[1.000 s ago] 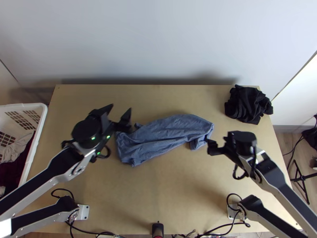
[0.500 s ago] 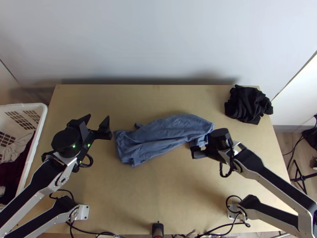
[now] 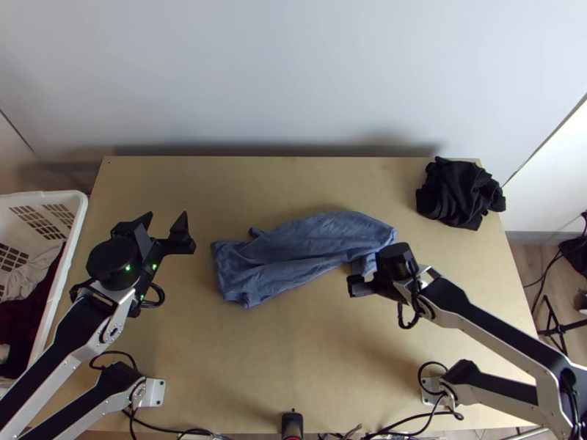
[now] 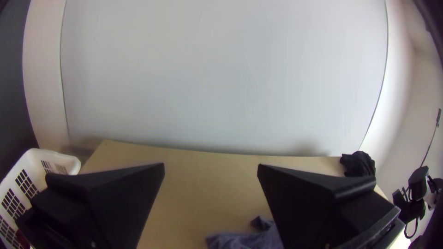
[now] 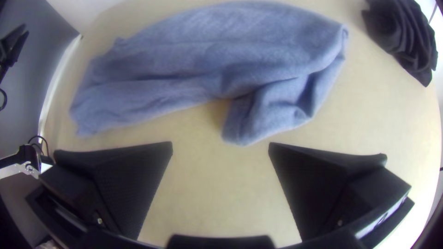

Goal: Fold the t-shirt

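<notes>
A blue t-shirt [image 3: 301, 253] lies bunched in a long, slanting strip mid-table, its short end hanging toward the near side at the right. Left of the cloth and apart from it, my left gripper [image 3: 166, 222] is held open above the table. My right gripper [image 3: 361, 284] is over the cloth's near right edge, partly hidden by its own wrist. In the left wrist view the left gripper [image 4: 211, 170] has nothing between its fingers, with a bit of t-shirt [image 4: 249, 239] beyond. In the right wrist view the right gripper [image 5: 220, 147] is open, and the t-shirt [image 5: 207, 60] lies past its fingertips.
A crumpled black cloth [image 3: 458, 192] lies at the table's far right corner. A white basket [image 3: 64, 275] with clothes in it stands against the left side. Cables [image 3: 176, 430] run along the near edge. Bare tabletop [image 3: 286, 345] stretches in front of the t-shirt.
The left gripper has moved left, away from the t-shirt. The right gripper has moved left to the cloth's near right part. The t-shirt lies as before.
</notes>
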You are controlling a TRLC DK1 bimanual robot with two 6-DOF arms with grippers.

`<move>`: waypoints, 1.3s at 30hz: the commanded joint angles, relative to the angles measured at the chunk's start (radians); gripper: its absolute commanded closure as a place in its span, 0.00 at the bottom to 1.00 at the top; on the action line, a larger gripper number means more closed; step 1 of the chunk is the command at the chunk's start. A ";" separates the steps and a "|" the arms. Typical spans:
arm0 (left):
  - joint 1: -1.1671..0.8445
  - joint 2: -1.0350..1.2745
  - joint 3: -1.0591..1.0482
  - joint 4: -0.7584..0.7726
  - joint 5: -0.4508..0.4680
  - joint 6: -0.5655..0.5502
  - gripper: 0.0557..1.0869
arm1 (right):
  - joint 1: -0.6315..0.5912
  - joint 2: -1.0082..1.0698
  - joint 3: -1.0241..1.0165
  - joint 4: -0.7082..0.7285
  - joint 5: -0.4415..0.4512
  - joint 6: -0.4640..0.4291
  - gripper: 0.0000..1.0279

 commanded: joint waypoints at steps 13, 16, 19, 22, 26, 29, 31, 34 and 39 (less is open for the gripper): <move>0.057 -0.047 -0.019 0.001 0.000 -0.002 0.05 | -0.009 0.205 0.053 0.152 0.176 -0.057 0.79; 0.062 -0.052 -0.020 -0.001 0.001 -0.002 0.05 | -0.012 0.188 0.070 0.152 0.213 -0.096 0.93; 0.063 -0.057 -0.020 -0.002 0.000 -0.002 0.05 | -0.020 0.136 0.097 0.150 0.213 -0.156 0.94; 0.063 -0.063 -0.020 -0.002 0.000 -0.002 0.05 | -0.035 0.047 0.166 0.126 0.210 -0.208 0.96; 0.069 -0.072 -0.026 -0.007 0.001 -0.003 0.05 | -0.036 0.012 0.364 -0.014 0.173 -0.258 0.97; 0.071 -0.090 -0.043 -0.007 0.001 -0.009 0.05 | -0.036 0.004 0.514 -0.060 0.151 -0.265 0.97; 0.069 -0.103 -0.054 -0.013 0.001 -0.012 0.05 | -0.035 0.013 0.616 -0.086 0.148 -0.264 0.97; 0.065 -0.121 -0.074 -0.033 0.004 -0.017 0.05 | -0.032 0.035 0.751 -0.109 0.148 -0.251 0.97; 0.059 -0.144 -0.091 -0.048 0.021 -0.021 0.05 | -0.032 0.076 0.933 -0.109 0.150 -0.262 0.97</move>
